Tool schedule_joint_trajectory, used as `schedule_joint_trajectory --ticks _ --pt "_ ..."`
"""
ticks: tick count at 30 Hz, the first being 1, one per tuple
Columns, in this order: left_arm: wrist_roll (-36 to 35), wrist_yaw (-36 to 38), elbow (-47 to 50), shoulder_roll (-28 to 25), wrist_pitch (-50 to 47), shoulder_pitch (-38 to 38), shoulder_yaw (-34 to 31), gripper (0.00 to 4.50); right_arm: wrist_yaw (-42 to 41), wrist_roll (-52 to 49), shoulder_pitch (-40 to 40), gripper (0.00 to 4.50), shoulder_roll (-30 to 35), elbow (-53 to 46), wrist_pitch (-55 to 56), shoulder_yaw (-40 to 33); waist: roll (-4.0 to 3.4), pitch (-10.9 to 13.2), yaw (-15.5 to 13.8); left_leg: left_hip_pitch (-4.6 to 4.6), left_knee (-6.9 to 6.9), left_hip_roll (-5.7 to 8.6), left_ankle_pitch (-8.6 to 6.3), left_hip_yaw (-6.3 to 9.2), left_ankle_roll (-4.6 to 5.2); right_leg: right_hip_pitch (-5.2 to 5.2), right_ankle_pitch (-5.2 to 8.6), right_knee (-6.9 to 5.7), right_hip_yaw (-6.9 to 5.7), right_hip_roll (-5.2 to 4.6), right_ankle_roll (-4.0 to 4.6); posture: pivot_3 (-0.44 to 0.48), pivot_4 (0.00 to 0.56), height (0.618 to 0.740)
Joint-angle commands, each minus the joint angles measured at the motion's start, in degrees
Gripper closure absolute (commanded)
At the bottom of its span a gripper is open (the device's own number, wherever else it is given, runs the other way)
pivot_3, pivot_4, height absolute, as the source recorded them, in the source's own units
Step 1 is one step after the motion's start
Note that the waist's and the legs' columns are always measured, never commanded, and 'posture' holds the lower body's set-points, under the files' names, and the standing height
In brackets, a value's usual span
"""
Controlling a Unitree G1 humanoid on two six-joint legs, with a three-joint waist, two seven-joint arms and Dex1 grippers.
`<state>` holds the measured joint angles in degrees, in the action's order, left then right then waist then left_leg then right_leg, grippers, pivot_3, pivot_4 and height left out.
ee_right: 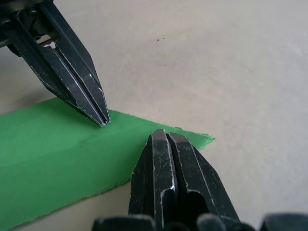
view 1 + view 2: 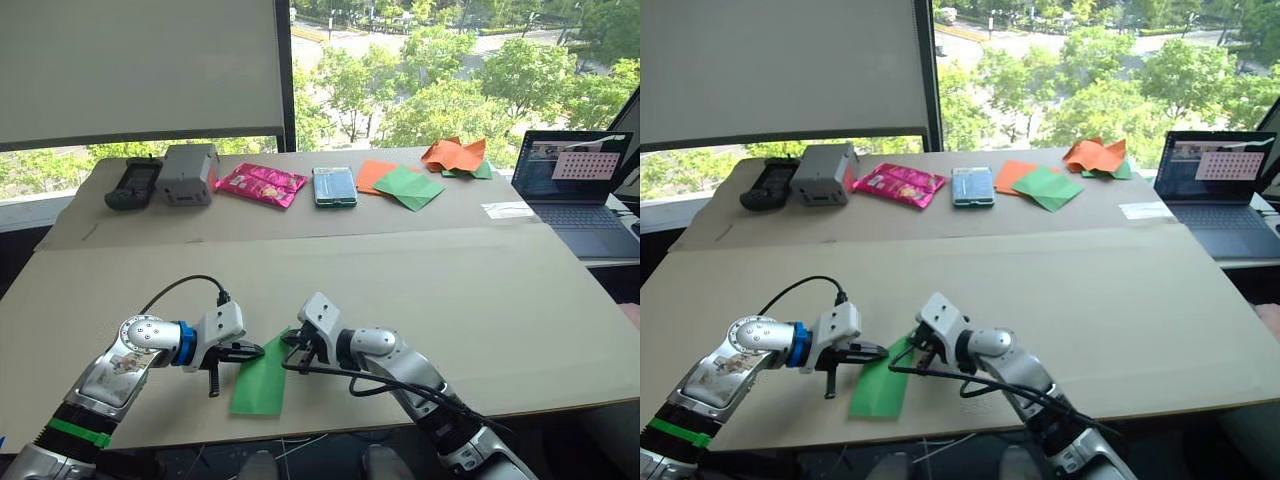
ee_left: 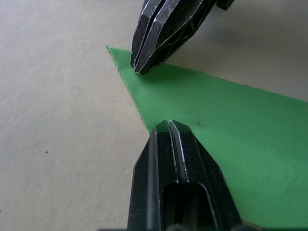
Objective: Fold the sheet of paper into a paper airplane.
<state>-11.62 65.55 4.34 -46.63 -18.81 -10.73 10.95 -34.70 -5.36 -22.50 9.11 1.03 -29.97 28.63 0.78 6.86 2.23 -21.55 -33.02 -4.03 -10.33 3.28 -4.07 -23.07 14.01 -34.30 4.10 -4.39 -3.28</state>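
The sheet of paper (image 2: 262,380) is bright green and folded into a long narrow strip with one pointed corner (image 3: 113,49). It lies flat on the cardboard tabletop (image 2: 480,300) close to the front edge. My left gripper (image 2: 255,351) comes in from the left, shut, its tip (image 3: 168,125) resting on the paper's edge near that corner. My right gripper (image 2: 291,352) comes in from the right, also shut, its tip (image 1: 166,134) pressing on the same end of the strip. The two tips sit a finger-width apart, pointing at each other.
Along the back lie a black device (image 2: 133,184), a grey box (image 2: 187,173), a pink snack bag (image 2: 262,184), a teal packet (image 2: 334,186), flat orange and green sheets (image 2: 400,183) and a crumpled orange-and-green heap (image 2: 456,156). An open laptop (image 2: 580,185) stands at the right.
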Motion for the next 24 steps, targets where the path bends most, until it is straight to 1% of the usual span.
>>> schedule_joint_trajectory --ticks 1,6,17,24 --pt "1.78 -0.36 -0.26 -0.75 -1.48 1.98 1.33 4.49 0.31 1.42 -1.11 4.5 0.08 4.72 0.5 -1.09 0.01 -0.06 0.07 0.03 0.0 0.0 0.0 0.0 0.0 0.01 0.0 -0.03 0.0 0.0 0.0 0.0 0.15 0.718" --pt "1.83 -0.56 -0.26 -0.64 -1.7 1.91 1.27 4.49 0.0 1.6 -1.55 4.5 0.05 5.99 1.16 -1.27 0.03 -0.1 0.05 0.12 0.0 0.0 -0.01 0.0 -0.01 0.02 0.0 -0.15 0.01 0.0 0.0 0.0 0.15 0.718" --pt "1.37 -0.85 1.14 -0.53 -2.74 1.86 0.97 4.49 -3.94 0.58 6.47 4.5 2.16 -5.67 -1.51 3.87 0.02 -0.13 0.03 0.13 0.01 0.0 -0.02 -0.01 -0.03 0.01 0.0 -0.17 0.02 -0.01 0.0 0.0 0.15 0.718" --pt "1.33 -0.88 1.56 -0.88 -2.68 2.92 0.54 4.49 -5.11 0.7 6.67 4.5 2.81 -7.14 -3.84 5.01 0.04 -0.13 0.14 0.17 0.02 0.0 -0.04 -0.01 -0.07 -0.01 0.01 -0.15 0.01 -0.03 0.01 0.0 0.15 0.718"
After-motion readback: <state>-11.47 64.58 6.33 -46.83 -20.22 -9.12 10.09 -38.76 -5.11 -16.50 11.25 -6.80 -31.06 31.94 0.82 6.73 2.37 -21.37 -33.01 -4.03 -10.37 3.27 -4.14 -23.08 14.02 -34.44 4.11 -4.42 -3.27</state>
